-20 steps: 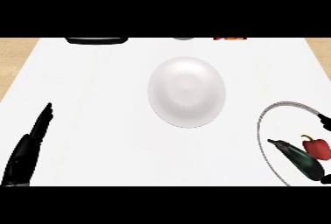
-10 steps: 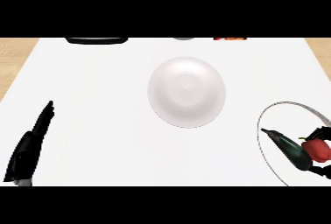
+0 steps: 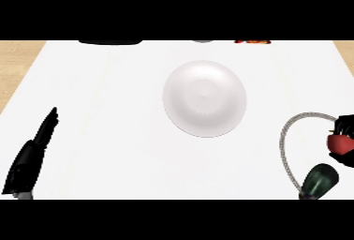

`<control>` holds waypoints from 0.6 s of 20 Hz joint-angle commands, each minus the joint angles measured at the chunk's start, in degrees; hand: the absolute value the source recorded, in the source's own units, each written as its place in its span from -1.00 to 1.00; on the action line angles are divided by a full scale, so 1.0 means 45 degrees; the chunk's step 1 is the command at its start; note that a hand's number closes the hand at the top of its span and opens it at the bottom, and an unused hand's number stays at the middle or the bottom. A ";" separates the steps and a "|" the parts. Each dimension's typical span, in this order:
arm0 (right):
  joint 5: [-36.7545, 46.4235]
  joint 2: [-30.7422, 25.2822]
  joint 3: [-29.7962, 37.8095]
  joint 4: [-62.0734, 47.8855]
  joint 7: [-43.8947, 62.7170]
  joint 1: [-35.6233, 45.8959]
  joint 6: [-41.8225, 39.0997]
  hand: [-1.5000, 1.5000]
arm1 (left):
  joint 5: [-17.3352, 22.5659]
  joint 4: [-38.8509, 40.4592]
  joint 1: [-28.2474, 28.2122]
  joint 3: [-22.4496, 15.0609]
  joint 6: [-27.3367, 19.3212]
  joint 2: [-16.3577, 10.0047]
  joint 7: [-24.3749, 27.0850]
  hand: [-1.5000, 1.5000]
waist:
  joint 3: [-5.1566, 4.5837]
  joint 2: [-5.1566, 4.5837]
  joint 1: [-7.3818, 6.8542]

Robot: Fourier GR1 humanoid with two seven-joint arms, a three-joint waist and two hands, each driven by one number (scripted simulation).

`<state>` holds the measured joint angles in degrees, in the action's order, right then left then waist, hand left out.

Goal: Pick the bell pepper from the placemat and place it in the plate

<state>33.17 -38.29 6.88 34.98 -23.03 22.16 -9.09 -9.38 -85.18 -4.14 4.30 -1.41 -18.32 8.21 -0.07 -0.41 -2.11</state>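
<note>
The red bell pepper (image 3: 338, 145) is at the right edge, over the round placemat with a grey rim (image 3: 284, 140). My right hand (image 3: 319, 181) comes in from the lower right. Its black fingers (image 3: 344, 123) curl over the top of the pepper and under it, hiding part of it. I cannot tell whether the pepper still touches the mat. The white plate (image 3: 204, 98) lies in the middle of the counter, up and left of the placemat, with nothing on it. My left hand (image 3: 31, 157) rests open at the lower left, fingers straight and pointing up.
Along the far edge are a dark flat object (image 3: 110, 42), a small grey thing (image 3: 202, 41) and a red-orange item (image 3: 251, 41). The white surface ends at a wooden strip (image 3: 17, 61) on the left.
My right hand has curled round the bell pepper, which now shows slightly higher in view and nearer the right edge. The left hand and the plate have kept their places.
</note>
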 commanded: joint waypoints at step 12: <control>0.1598 0.0579 0.0314 0.0709 0.1777 0.2506 0.5713 1.00 | 0.0069 -0.0517 0.0107 0.0403 0.0335 -0.0204 -0.0945 0.00 | 0.0022 0.0111 0.0453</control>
<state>41.21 -36.50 6.67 34.67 -13.59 33.12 11.09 -9.96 -86.94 -4.82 4.97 -1.48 -17.75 6.41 0.02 -0.09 -0.84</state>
